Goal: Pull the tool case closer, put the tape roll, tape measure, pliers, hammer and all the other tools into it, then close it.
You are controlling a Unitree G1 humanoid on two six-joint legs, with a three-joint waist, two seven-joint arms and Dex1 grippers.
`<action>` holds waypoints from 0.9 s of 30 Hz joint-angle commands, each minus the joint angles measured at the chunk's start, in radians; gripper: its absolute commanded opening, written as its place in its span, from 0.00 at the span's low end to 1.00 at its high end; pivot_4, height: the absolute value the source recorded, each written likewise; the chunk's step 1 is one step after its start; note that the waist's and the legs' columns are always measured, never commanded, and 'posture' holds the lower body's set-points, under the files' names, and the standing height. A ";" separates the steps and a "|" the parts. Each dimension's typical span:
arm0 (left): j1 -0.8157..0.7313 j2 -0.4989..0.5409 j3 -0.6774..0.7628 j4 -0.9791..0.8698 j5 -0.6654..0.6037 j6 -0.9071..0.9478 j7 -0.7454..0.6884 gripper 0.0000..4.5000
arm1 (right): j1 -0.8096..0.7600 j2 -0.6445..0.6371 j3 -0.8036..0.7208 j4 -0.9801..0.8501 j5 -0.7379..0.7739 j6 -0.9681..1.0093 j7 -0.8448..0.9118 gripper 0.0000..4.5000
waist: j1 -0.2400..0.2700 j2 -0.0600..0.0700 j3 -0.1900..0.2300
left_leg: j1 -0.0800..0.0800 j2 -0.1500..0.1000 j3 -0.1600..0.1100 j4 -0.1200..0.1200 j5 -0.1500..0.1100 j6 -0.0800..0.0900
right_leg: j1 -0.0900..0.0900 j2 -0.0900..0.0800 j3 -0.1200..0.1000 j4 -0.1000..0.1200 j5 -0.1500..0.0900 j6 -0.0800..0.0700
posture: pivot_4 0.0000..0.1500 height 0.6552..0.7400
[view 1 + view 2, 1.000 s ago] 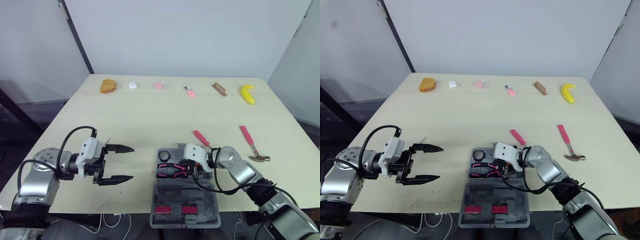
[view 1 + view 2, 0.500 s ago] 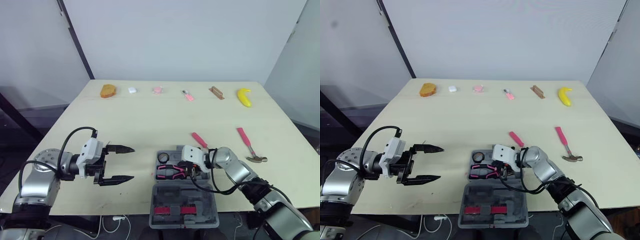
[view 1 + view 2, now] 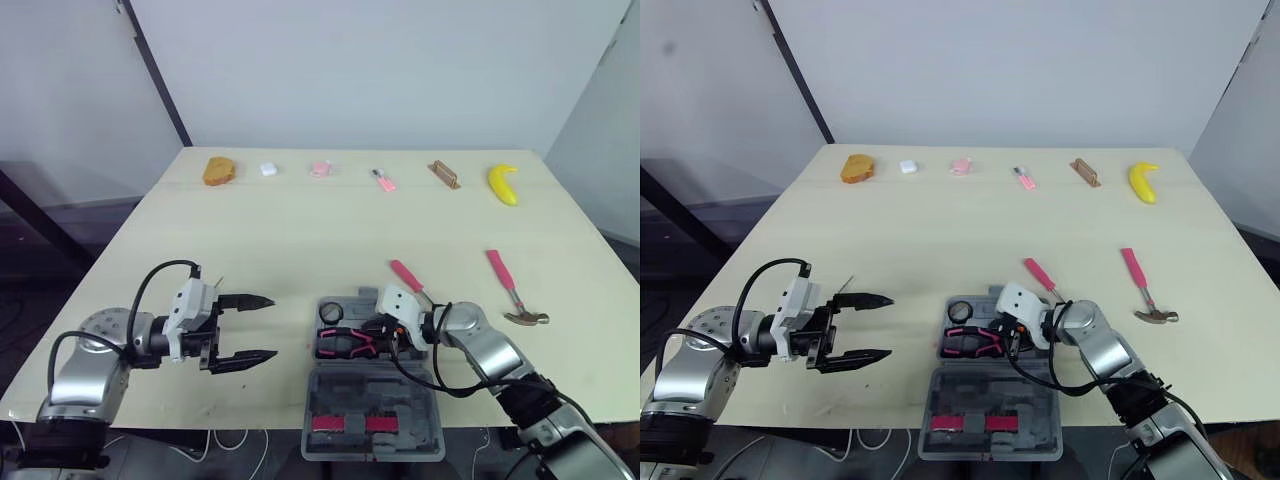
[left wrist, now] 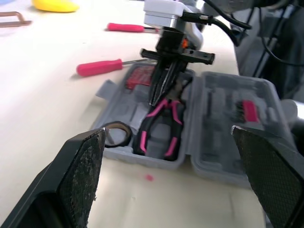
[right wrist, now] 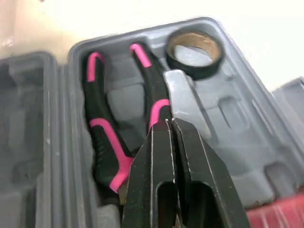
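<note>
The grey tool case (image 3: 372, 392) lies open at the table's near edge, its lid towards me. Black-and-pink pliers (image 3: 343, 343) and a black tape roll (image 3: 330, 312) rest in its tray, with a red item (image 4: 140, 77) at the tray's right end. My right gripper (image 3: 379, 334) is shut, its tips just over the pliers' handles (image 5: 151, 90) with nothing between them. My left gripper (image 3: 272, 326) is open above the table, left of the case. A pink screwdriver (image 3: 407, 276) and a pink-handled hammer (image 3: 510, 288) lie right of the case.
Along the far edge sit a bread piece (image 3: 217, 170), a small white item (image 3: 267, 169), a pink item (image 3: 320, 169), a small pink tool (image 3: 383, 181), a brown piece (image 3: 443, 175) and a banana (image 3: 503, 184). The case lid juts past the table's near edge.
The head views have shifted only slightly. My right gripper stays shut over the pliers in the case, and my left gripper stays open beside it.
</note>
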 commanded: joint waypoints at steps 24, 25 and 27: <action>0.288 -0.133 0.360 0.133 0.003 -0.070 0.393 1.00 | 0.689 -0.111 -0.823 -0.203 0.362 -0.421 -0.080 0.42 | -0.002 -0.004 0.018 | 0.001 0.000 0.001 0.000 0.000 0.000 | 0.000 0.001 0.000 0.000 0.000 0.000 | 1.00 1.00; 0.307 -0.131 0.381 0.148 0.004 -0.083 0.401 1.00 | 0.716 -0.104 -0.847 -0.201 0.374 -0.437 -0.084 0.51 | -0.002 -0.004 0.018 | 0.001 0.000 0.001 0.000 0.000 0.000 | 0.000 0.001 0.000 0.000 0.000 0.000 | 1.00 1.00; 0.359 -0.132 0.432 0.181 -0.001 -0.104 0.413 1.00 | 0.790 -0.090 -0.896 -0.191 0.407 -0.468 -0.072 0.72 | -0.002 -0.004 0.017 | 0.001 0.001 0.002 0.000 0.000 0.000 | 0.000 0.001 0.001 0.000 0.000 0.000 | 1.00 1.00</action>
